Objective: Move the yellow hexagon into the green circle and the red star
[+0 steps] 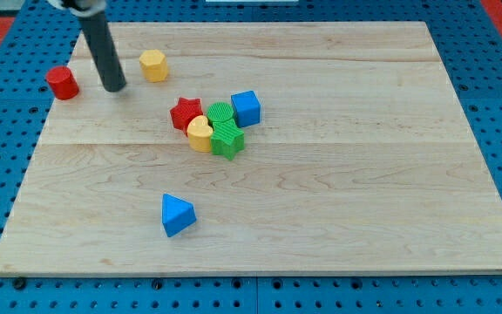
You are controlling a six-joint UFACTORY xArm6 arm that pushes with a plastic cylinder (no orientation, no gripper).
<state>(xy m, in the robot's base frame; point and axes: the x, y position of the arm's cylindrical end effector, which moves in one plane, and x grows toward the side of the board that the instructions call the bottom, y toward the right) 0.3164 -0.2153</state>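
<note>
Camera view: my tip (116, 88), a bare rod with no jaws, stands just at nine o'clock of the yellow hexagon (153, 64) on the counter (364, 201). Green circle (220, 113) and red star (185, 113) lie toward five o'clock. A push from here risks sending the hexagon toward three o'clock, past them. The rod's top is cut off.

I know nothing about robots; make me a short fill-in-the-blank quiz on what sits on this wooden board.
1. My tip stands between the red cylinder block and the yellow ____ block.
2. The red star block touches the yellow ____ block.
3. The lone blue block nearest the view's bottom is a ____.

Missing words: hexagon; heart; triangle
</note>
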